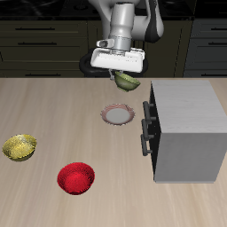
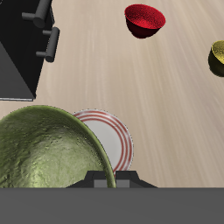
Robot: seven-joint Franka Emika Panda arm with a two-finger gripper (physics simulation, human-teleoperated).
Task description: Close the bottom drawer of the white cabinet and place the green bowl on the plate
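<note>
My gripper (image 1: 124,78) hangs in the air, shut on the rim of the green bowl (image 1: 128,82), which tilts beneath it. In the wrist view the green bowl (image 2: 44,150) fills the near field, its speckled inside facing the camera. The plate (image 1: 117,114) lies flat on the table, lower than the bowl and toward the table's front edge. The wrist view shows the plate (image 2: 115,140) partly covered by the bowl's rim. The white cabinet (image 1: 184,129) stands beside the plate, its dark handles (image 1: 146,124) facing it. Its bottom drawer (image 1: 149,146) looks flush with the front.
A red bowl (image 1: 75,177) sits near the table's front edge, also seen as the red bowl (image 2: 144,18) in the wrist view. A yellow bowl (image 1: 20,147) rests farther out to the side; the yellow bowl (image 2: 217,57) is cut off at the wrist view's edge.
</note>
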